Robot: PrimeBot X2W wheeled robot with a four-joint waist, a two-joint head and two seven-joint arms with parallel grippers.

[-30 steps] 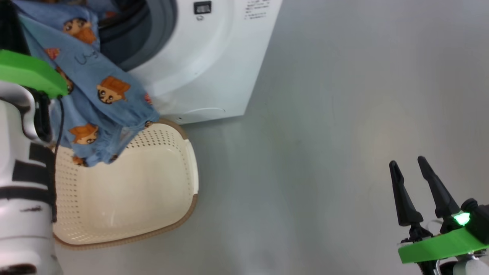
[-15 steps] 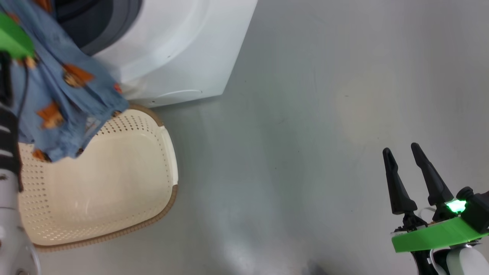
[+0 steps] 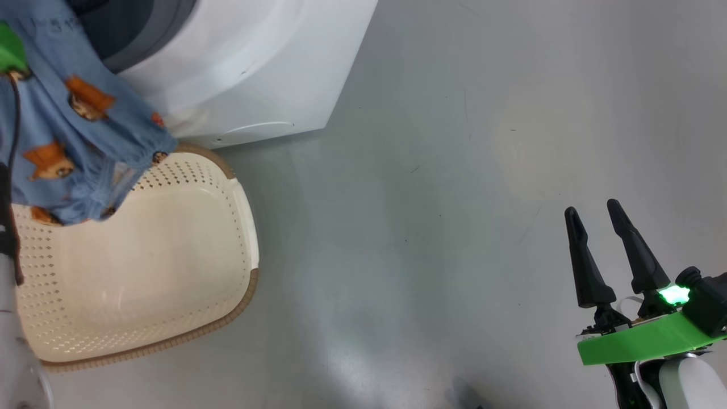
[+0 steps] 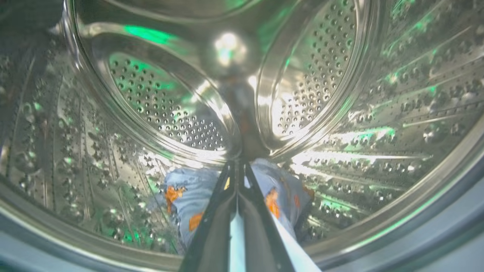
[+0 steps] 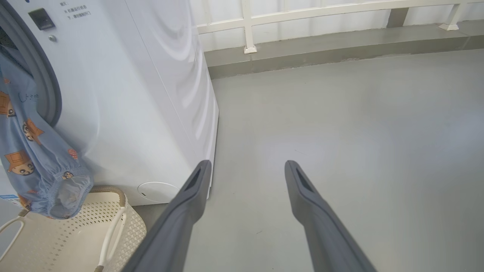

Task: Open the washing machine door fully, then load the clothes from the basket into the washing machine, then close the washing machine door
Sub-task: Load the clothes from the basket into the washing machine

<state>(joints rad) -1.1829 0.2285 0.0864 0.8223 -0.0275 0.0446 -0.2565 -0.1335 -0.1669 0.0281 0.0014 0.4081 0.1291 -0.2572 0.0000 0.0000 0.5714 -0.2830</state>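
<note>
The white washing machine point(image 3: 238, 68) stands at the upper left, its door out of view. A light-blue garment of the clothes point(image 3: 68, 130) hangs out of its opening, down over the cream basket point(image 3: 244, 227), whose floor is bare. In the left wrist view my left gripper point(image 4: 238, 163) is shut deep inside the steel drum point(image 4: 340, 75), with pale-blue fabric pinched between its fingers. More printed blue cloth point(image 4: 181, 192) lies on the drum floor just beyond. My right gripper point(image 3: 590, 207) hangs open over bare floor, far right of the machine point(image 5: 132, 94).
Grey floor spreads to the right of the machine and basket point(image 5: 124, 226). A white railing point(image 5: 249, 26) on a low kerb runs along the far side. The hanging garment point(image 5: 26, 151) reaches just above the basket's rim.
The head camera has swung, so the machine and basket now sit further left and higher. The garment still hangs from the opening. The right gripper has stayed open.
</note>
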